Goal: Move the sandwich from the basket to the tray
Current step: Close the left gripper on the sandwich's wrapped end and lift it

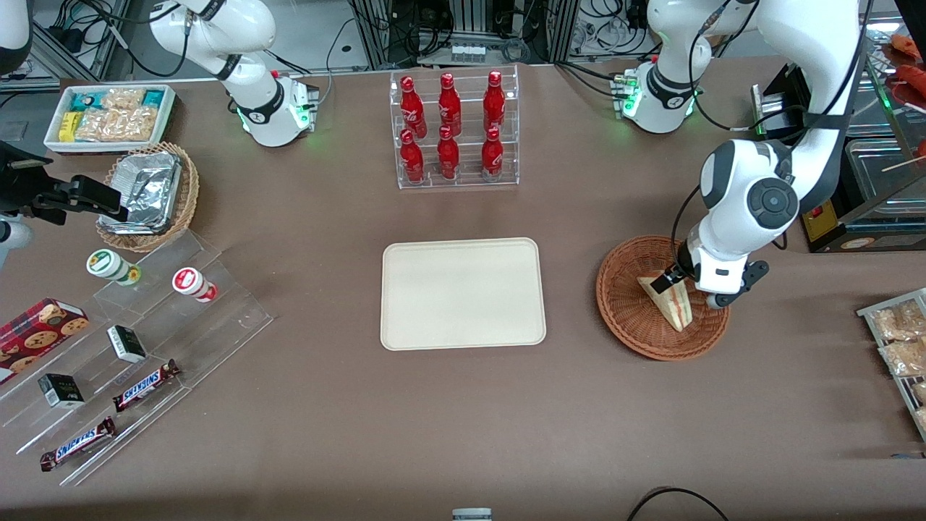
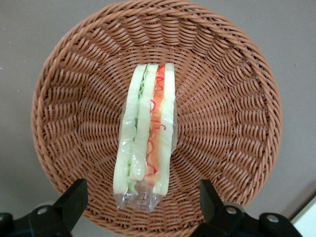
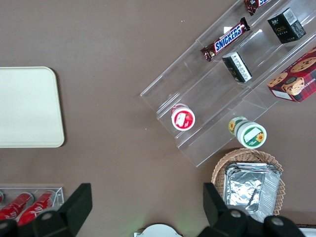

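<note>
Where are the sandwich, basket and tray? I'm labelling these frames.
sandwich [image 2: 145,136]: left wrist view, on its layered cut edge.
basket [image 1: 628,318]: front view, on its bare woven wall.
tray [image 1: 463,293]: front view, on its bare middle.

This is a robot laboratory arranged like a small shop: a brown table [image 1: 289,434] carries an acrylic rack of red bottles [image 1: 456,130], tiered displays of chocolate bars [image 1: 146,385], and cables run at 12 o'clock.
</note>
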Controlling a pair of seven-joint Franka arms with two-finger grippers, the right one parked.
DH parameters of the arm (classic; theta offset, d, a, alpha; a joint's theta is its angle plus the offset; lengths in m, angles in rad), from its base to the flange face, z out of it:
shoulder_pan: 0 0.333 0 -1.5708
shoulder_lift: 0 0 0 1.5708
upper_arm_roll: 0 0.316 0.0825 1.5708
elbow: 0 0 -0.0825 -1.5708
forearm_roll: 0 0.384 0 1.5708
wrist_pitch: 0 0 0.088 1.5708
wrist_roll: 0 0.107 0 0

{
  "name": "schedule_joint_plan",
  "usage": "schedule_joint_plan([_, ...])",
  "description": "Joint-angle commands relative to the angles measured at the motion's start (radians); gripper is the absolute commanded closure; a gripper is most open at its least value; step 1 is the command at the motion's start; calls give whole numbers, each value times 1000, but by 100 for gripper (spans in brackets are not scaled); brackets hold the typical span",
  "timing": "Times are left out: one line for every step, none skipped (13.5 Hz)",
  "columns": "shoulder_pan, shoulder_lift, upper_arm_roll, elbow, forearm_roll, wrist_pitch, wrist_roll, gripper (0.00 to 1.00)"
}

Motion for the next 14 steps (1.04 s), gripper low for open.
schedule_joint_plan([-3,38,1,-5,11,52,-31,0])
schedule_joint_plan([-3,53,1,-5,11,57,-31,0])
schedule_joint_plan([-1,70,3,-2,14,66,-32,0])
schedule_joint_plan([0,79,3,-4,17,83,-32,0])
schedule_joint_plan([0,82,4,-4,17,86,-32,6])
schedule_joint_plan([2,82,4,-4,19,84,-31,56])
schedule_joint_plan([2,82,4,-4,19,83,-31,100])
schedule_joint_plan([3,82,4,-2,25,81,-26,100])
schedule_joint_plan([5,81,4,-2,48,77,-26,100])
schedule_joint_plan([5,76,4,-2,57,71,-25,100])
schedule_joint_plan([3,72,3,2,57,58,-23,100])
schedule_joint_plan([3,65,3,17,57,37,-22,100])
schedule_joint_plan([-1,62,1,46,57,2,-22,100])
schedule_joint_plan([-3,62,-3,95,57,-56,-20,100])
